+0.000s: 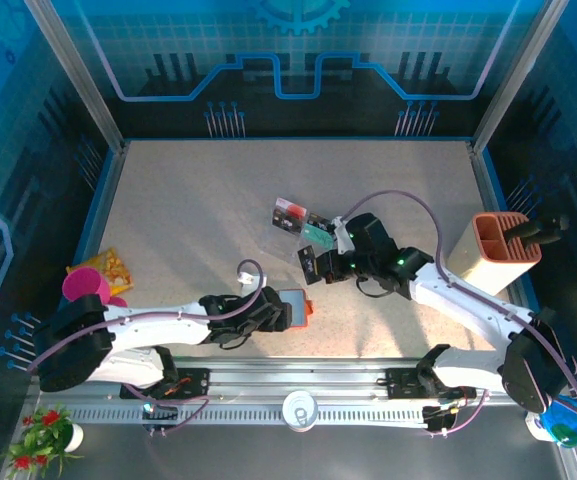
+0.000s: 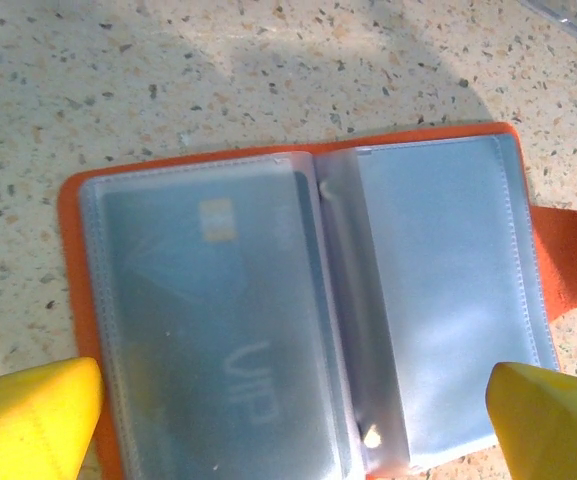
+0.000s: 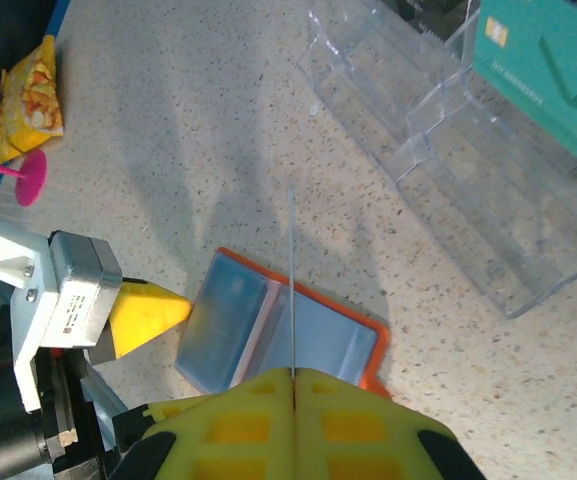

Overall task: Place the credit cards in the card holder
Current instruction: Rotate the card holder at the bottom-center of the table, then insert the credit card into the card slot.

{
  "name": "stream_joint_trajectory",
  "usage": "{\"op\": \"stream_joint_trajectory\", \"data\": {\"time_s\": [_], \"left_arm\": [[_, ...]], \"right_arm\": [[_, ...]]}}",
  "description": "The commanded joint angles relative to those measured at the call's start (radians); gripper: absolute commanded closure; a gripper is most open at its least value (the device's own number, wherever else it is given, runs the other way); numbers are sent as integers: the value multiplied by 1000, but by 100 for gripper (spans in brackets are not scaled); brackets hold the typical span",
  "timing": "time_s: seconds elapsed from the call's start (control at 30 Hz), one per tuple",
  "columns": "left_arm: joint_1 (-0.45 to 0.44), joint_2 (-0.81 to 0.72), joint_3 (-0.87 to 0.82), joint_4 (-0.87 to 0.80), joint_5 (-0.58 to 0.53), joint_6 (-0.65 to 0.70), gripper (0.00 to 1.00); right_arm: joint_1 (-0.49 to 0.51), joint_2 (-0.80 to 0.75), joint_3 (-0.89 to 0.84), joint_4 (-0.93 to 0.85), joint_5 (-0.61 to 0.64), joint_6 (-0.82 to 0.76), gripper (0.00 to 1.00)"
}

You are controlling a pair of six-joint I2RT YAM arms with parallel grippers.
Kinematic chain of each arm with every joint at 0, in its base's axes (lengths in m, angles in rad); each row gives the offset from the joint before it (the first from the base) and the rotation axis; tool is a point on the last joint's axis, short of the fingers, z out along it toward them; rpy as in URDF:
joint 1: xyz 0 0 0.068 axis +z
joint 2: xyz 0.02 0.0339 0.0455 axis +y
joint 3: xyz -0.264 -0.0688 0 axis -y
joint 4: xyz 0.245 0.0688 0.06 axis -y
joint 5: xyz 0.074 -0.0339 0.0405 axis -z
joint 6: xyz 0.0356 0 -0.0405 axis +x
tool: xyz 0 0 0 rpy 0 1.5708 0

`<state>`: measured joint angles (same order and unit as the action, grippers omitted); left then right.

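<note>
Left gripper (image 2: 293, 405): you have it spread as wide as it goes, gripping nothing. Its yellow fingertips (image 2: 30, 415) sit at the two near corners of the holder.
Right gripper (image 3: 293, 385): your yellow jaws are pressed together on a thin plastic card (image 3: 292, 280). It stands edge-on above the holder, and its colour is black.
Card holder: the small orange-red leather-like folding card holder (image 2: 423, 300) lies open and flat on the speckled table (image 2: 168, 90), grey-blue pockets up, between your two grippers.
Stored card: a bluish plastic card (image 2: 208, 320) marked "VIP" sits in the left pocket.
Tray: the clear acrylic slotted tray (image 3: 438, 170) lies beyond the holder, with a teal plastic card (image 3: 548, 60) standing in it.
</note>
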<state>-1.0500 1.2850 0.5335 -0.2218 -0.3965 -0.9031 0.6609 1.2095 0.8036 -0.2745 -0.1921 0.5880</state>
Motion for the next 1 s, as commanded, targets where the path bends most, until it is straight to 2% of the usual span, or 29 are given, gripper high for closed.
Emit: {"op": "stream_joint_trajectory", "data": {"time_s": [0.0, 0.17, 0.5, 0.97], "left_arm": [[-5, -47, 35, -94, -73, -37, 1], [1, -82, 45, -199, -138, -46, 1], [40, -88, -14, -228, -133, -57, 1], [70, -83, -70, -269, -137, -88, 1]], "right_arm": [[10, -30, -61, 155, -44, 94, 100], [75, -38, -166, 346, 6, 197, 100], [268, 59, -266, 591, 226, 276, 100], [357, 185, -332, 762, 340, 347, 100]]}}
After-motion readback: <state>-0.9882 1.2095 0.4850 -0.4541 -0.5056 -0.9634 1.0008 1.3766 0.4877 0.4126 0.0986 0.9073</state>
